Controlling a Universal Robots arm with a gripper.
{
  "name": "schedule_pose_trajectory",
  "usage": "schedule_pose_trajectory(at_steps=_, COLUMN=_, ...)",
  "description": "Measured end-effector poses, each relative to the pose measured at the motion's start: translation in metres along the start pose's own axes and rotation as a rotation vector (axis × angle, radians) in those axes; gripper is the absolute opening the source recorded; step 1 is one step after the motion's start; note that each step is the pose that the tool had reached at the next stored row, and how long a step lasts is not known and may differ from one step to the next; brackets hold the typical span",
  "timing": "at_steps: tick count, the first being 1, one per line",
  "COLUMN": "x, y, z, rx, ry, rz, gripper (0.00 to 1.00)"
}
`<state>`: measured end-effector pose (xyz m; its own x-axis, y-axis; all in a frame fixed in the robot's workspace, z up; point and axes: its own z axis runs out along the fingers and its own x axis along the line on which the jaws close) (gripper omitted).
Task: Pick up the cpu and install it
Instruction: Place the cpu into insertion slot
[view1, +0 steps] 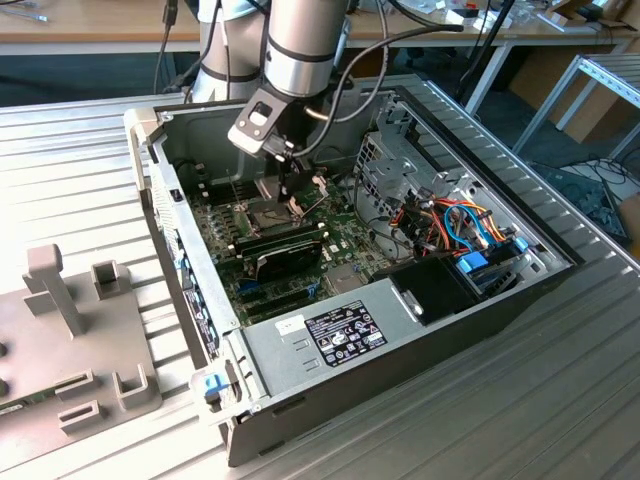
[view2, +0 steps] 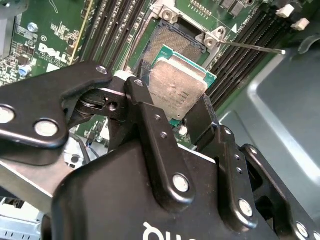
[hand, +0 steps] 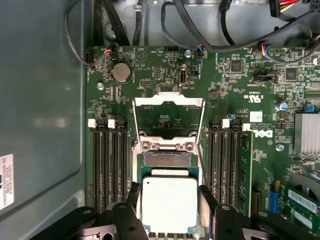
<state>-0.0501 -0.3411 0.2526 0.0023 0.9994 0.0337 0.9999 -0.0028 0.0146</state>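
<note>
End effector: the end effector (hand: 170, 194) is letting go of the cpu (hand: 170, 204), with one finger on each of two opposite edges in both wrist views.
Cpu position: it is flat with its silver top facing up, just above the socket (hand: 167, 160) on the motherboard (hand: 150, 75). Part of the socket's contact field shows beyond its edge.
Done: the pick-up looks complete. The hinged frame (hand: 169, 100) stands swung open.
Left: the chip appears not yet seated, and the frame is not closed over it.
Around: memory slots (hand: 107, 165) flank the socket on both sides. In the exterior view a black module (view1: 285, 255) lies just beside it, inside the computer case (view1: 160, 180) on the worktop (view1: 80, 150).
In the way: nothing lies in the socket. The thin lever (view2: 250, 47) and the raised frame stand close to the fingers, which I judge leaves little room.
</note>
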Motion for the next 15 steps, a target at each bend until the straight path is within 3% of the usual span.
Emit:
schedule_pose_trajectory(at_steps=9, x=-0.0007, y=-0.0002, z=0.0156, rx=-0.0001, ry=0.0001, rz=0.001, gripper=0.55)
schedule_pose_trajectory(at_steps=15, x=-0.0007, y=-0.0003, z=0.0176, rx=-0.0003, ry=0.0003, rz=0.001, gripper=0.55)
